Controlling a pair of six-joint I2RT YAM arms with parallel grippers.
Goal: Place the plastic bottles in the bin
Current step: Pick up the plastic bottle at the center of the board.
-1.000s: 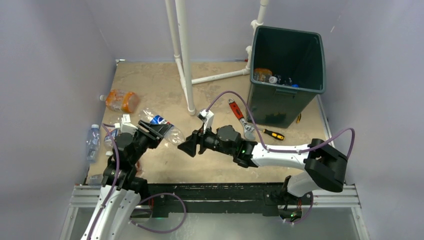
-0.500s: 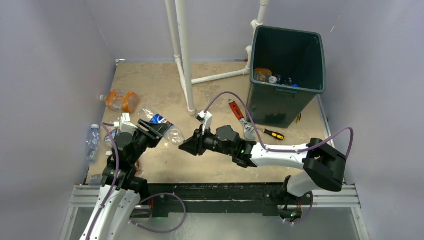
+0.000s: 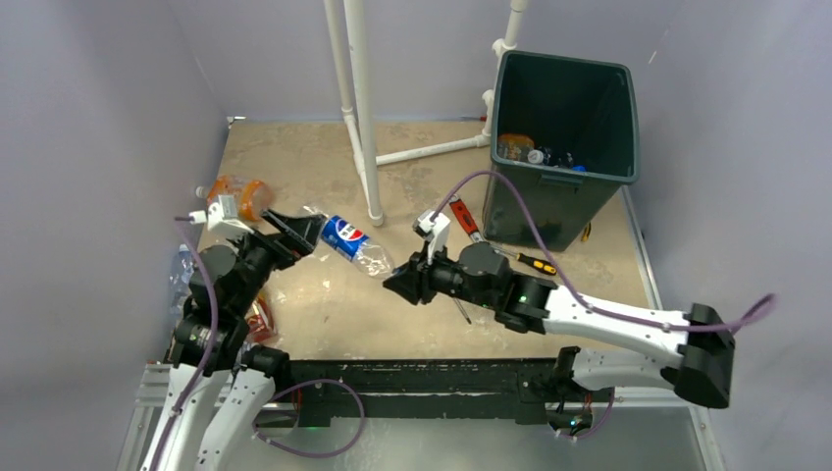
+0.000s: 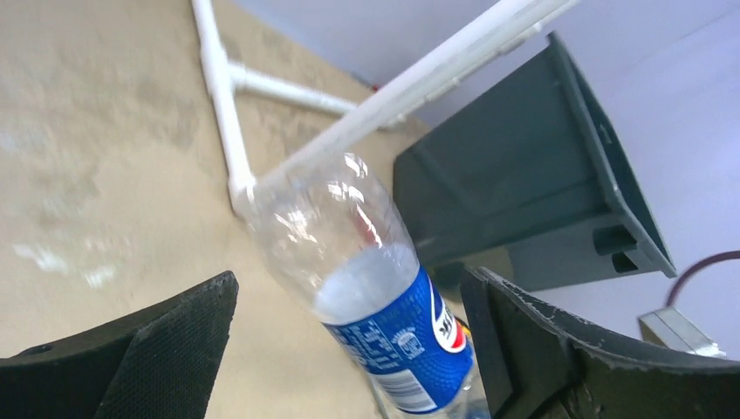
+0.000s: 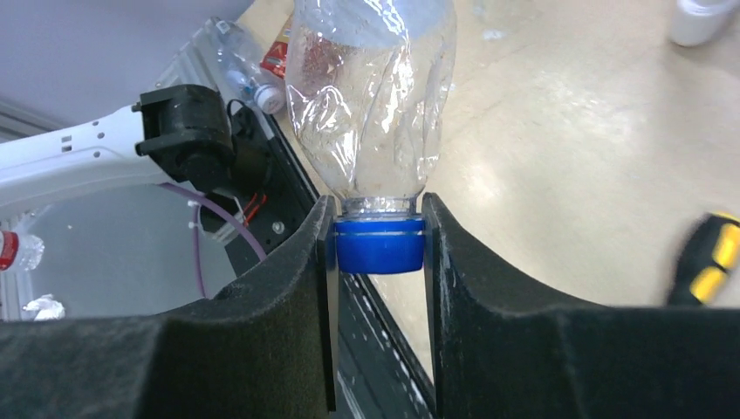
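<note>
A sandy-brown worktop [image 3: 324, 314] stood between pale lilac walls, and a white pipe frame [image 3: 358, 108] rose from its far middle part. The bin [image 3: 564, 98] stood at the far right corner. Some plastic bottles [image 3: 530, 152] already lay inside it, against its near wall.

A little left of the middle of the worktop, a Pepsi bottle [image 3: 348, 238] stretched between the two arms. The right tool [image 5: 380, 249] was closed on its blue cap [image 5: 380, 244], with one finger on each side of it. The left tool [image 4: 349, 323] was wide open around the other end of the bottle, and neither pad touched the plastic. The right tool held the bottle in the air, well above the worktop.

An orange bottle [image 3: 240, 196] lay at the far left, just behind the left tool. A yellow-and-black screwdriver [image 3: 538, 263] lay close to the near side of the bin.
</note>
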